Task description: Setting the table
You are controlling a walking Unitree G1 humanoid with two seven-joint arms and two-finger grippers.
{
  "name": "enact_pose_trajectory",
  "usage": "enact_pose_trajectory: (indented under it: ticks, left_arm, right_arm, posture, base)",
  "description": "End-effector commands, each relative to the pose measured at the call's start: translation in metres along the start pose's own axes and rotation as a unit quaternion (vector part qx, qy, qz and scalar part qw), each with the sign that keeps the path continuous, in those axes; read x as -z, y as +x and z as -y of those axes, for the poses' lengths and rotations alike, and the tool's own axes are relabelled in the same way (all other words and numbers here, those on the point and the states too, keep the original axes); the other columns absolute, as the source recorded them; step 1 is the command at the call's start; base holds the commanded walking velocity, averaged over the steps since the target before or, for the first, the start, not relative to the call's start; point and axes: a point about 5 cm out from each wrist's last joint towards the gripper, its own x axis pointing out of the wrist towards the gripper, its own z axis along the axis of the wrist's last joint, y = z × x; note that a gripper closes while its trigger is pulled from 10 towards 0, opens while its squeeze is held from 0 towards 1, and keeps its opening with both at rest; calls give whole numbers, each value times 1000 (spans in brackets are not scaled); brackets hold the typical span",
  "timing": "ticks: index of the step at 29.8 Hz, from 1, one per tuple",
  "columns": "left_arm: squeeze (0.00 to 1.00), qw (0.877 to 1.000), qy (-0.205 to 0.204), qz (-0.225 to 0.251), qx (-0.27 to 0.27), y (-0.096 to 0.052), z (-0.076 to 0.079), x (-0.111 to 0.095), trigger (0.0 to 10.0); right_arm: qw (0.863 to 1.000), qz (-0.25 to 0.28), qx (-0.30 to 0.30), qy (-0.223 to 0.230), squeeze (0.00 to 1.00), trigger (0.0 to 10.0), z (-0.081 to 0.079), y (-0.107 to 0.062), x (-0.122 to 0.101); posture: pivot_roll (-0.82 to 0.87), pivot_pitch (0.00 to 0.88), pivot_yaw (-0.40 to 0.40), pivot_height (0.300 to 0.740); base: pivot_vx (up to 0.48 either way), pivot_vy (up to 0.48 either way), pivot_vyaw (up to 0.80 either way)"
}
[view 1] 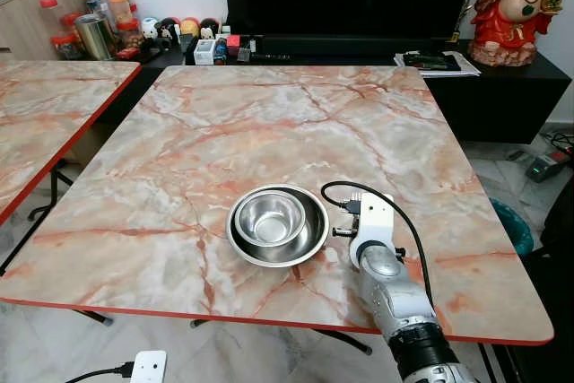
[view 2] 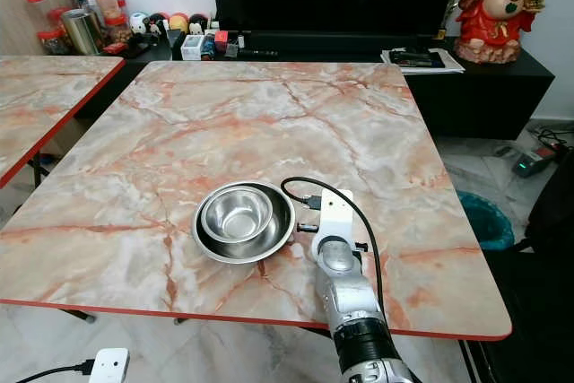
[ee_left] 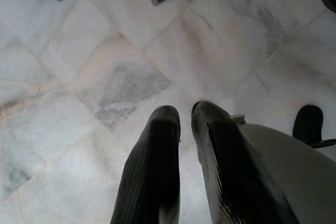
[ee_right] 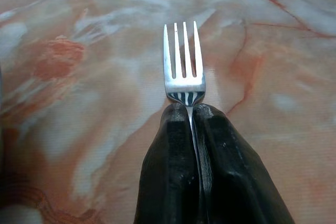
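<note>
A small steel bowl [view 1: 268, 215] sits nested inside a wider steel bowl [view 1: 308, 241] near the front of the marble table [view 1: 269, 123]. My right arm [view 1: 375, 235] reaches over the table just right of the bowls. In the right wrist view, my right gripper [ee_right: 189, 109] is shut on the handle of a metal fork [ee_right: 184, 66]. The fork's tines point out over the marble, close above it. My left gripper [ee_left: 185, 109] hangs idle over the tiled floor, its fingers together with nothing between them.
A second marble table [view 1: 45, 105] stands to the left with a gap between. Behind are a black TV cabinet [view 1: 502, 87] with a red statue [view 1: 516, 6], jars [view 1: 94, 24] and small items. The white top of my left gripper shows above the floor. A teal bin [view 1: 513, 226] stands at the right.
</note>
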Motion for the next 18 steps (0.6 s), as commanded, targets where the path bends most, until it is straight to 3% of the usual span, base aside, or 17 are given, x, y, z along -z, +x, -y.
enact_pose_trajectory:
  ticks: [1, 4, 5, 6, 7, 8, 18]
  left_arm:
    - [0, 1000, 7, -4, 6, 1, 3, -1, 10000]
    - [0, 1000, 7, -5, 6, 1, 3, -1, 10000]
    - [0, 1000, 7, -4, 6, 1, 3, -1, 10000]
    - [0, 1000, 7, -4, 6, 1, 3, -2, 10000]
    - [0, 1000, 7, -4, 6, 1, 3, -2, 10000]
    - [0, 1000, 7, -4, 6, 1, 3, -2, 10000]
    - [0, 1000, 6, -4, 7, 1, 4, -2, 10000]
  right_arm:
    - [999, -34, 1, -5, 0, 10000, 0, 1, 13]
    - [999, -32, 0, -3, 0, 10000, -1, 1, 13]
    - [999, -32, 0, -2, 667, 10000, -1, 1, 13]
    - [1000, -31, 0, -2, 898, 10000, -1, 1, 12]
    - [1000, -31, 0, -2, 898, 10000, -1, 1, 12]
    - [1000, -30, 1, -2, 1000, 10000, -1, 1, 12]
    - [1000, -26, 2, -1, 1000, 10000, -1, 2, 9]
  posture:
    - [7, 0, 12, 740]
    - [6, 0, 12, 740]
    - [7, 0, 11, 740]
    - [7, 0, 11, 740]
    - [7, 0, 11, 740]
    - [7, 0, 11, 740]
    - [7, 0, 9, 740]
  base:
    - [0, 0, 0]
    - [0, 0, 0]
    - [0, 0, 0]
    - [0, 0, 0]
    - [0, 0, 0]
    - [0, 0, 0]
    - [0, 0, 0]
